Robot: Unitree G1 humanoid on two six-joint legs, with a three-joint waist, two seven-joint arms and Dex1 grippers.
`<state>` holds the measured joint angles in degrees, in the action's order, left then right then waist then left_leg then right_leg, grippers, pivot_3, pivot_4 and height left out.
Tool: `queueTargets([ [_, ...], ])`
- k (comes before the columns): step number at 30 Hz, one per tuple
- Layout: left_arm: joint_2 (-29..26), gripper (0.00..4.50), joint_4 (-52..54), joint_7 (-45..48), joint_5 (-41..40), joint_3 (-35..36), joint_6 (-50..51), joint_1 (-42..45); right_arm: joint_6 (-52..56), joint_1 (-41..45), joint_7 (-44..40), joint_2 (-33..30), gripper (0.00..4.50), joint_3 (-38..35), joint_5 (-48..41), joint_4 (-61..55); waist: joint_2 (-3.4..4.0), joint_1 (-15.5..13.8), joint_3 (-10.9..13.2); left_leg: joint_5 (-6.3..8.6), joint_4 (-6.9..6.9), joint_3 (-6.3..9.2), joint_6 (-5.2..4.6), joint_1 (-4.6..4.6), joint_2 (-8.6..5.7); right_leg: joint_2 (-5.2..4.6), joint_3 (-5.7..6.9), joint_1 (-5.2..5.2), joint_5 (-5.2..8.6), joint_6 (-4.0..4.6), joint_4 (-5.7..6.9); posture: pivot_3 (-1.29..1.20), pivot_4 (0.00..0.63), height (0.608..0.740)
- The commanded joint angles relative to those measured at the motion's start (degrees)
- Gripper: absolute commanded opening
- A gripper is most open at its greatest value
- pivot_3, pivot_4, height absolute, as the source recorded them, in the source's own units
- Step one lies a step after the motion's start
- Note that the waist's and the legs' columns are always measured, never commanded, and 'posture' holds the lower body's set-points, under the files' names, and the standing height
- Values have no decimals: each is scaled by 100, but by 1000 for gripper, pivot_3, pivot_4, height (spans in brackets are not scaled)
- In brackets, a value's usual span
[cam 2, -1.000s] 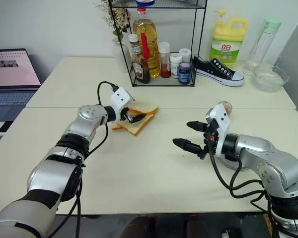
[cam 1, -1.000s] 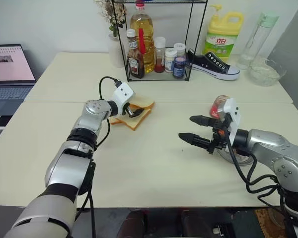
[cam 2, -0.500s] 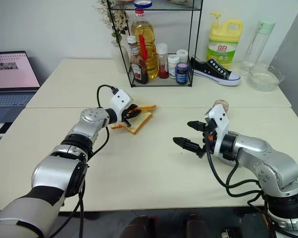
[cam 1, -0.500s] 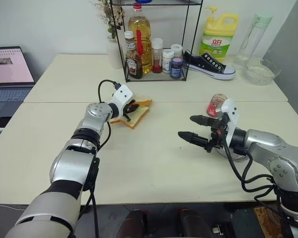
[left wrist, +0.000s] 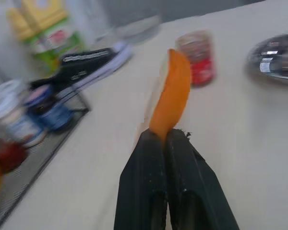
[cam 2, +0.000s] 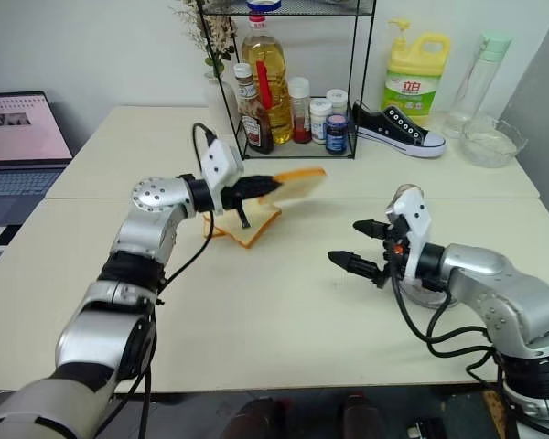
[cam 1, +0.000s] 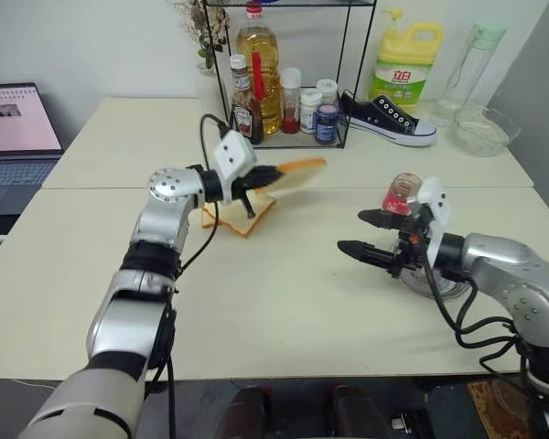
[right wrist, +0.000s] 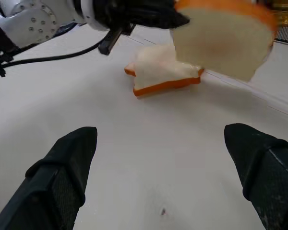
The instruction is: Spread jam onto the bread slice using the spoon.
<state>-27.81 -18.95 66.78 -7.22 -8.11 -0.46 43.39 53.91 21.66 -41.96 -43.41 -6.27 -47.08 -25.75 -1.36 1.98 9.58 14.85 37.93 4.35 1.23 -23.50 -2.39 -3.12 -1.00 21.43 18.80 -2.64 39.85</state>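
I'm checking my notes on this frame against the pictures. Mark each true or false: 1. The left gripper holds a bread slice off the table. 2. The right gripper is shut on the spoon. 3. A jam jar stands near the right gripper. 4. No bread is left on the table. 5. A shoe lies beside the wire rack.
1. True: the left gripper is shut on the bread slice, held above the table.
2. False: the right gripper is open and empty.
3. True: the jam jar stands just behind it.
4. False: a bread pile lies under the left gripper.
5. True: the shoe lies right of the rack.
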Motion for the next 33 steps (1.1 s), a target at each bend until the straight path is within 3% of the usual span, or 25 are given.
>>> queueTargets([
  [1,-274,40,1639,440,-256,-372,369,-685,347,-24,-343,-274,4500,-385,-634,-208,-1,-4,1,2,1,5,-3,0,2,1,4,-2,0,0,2,0,150,740],
  [4,-562,40,2338,703,-94,-713,24,-1455,628,-125,-477,-499,4500,-488,-1016,-323,3,-23,3,2,3,13,-5,4,8,5,12,-5,-2,5,12,0,150,740],
  [9,-766,40,2622,881,-111,-922,-459,-2041,745,-415,-432,-577,4500,-441,-1305,-644,6,-52,4,-5,5,11,-18,22,7,4,13,-28,-20,21,9,0,150,740],
  [20,-971,40,1310,892,565,-1068,-2021,-1586,369,-892,-125,-356,4500,-5,-917,-934,5,-62,5,-16,3,6,-35,29,4,5,13,-32,-33,15,6,0,150,740],
  [26,-1021,40,1266,1068,350,-1094,-1990,-1584,326,-843,-197,-397,4500,-7,-863,-849,5,-52,5,-16,1,7,-35,28,4,5,14,-30,-33,15,6,0,150,740],
  [29,-1058,682,1277,1195,289,-1101,-1938,-1587,324,-849,-210,-409,4500,-16,-846,-827,5,-51,5,-16,2,7,-35,28,4,5,14,-30,-33,15,6,0,150,740],
  [33,-1291,1977,1355,1444,84,-988,-1662,-1623,346,-978,-134,-425,4500,-155,-877,-846,5,-47,5,-16,1,7,-35,29,5,5,14,-30,-32,15,6,0,150,740],
])
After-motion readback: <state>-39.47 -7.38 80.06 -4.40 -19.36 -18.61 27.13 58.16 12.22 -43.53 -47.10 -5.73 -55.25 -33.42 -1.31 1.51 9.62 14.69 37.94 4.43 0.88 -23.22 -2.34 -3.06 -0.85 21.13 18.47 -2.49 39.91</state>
